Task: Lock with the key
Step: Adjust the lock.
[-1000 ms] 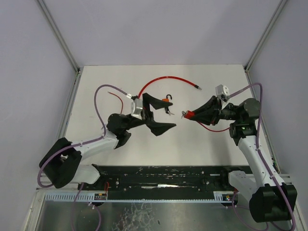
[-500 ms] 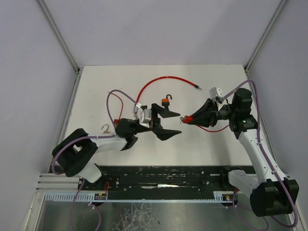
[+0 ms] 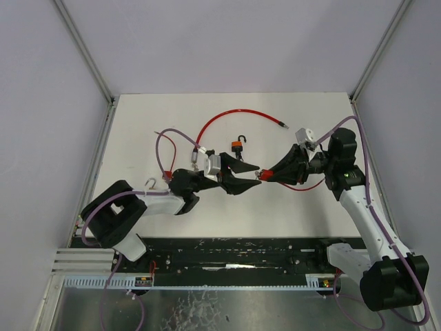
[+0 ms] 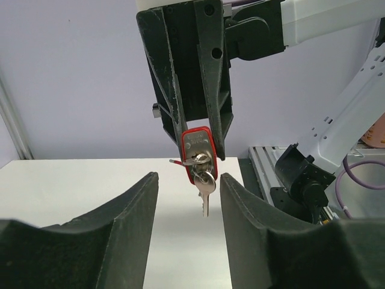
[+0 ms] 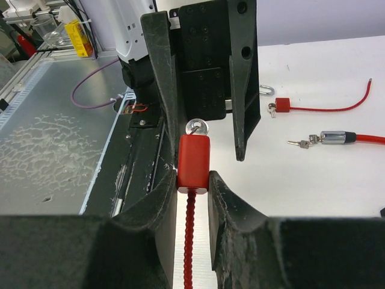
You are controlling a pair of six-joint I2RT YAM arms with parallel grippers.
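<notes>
1. The left hand [image 3: 245, 174] is open, its jaws either side of the key [image 4: 205, 188], which dangles just ahead.
2. The right hand [image 5: 192, 183] clamps the red lock [image 5: 194, 161], keyhole end facing the left hand.
3. Risk: the key hangs loose and may swing aside as the left hand closes, so the pinch misses.

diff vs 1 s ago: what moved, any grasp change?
Left gripper swung right toward the other arm; its open fingers now flank the key hanging from the red lock. Right gripper edged left, still shut on the lock. Orange padlock and red cable unchanged.
</notes>
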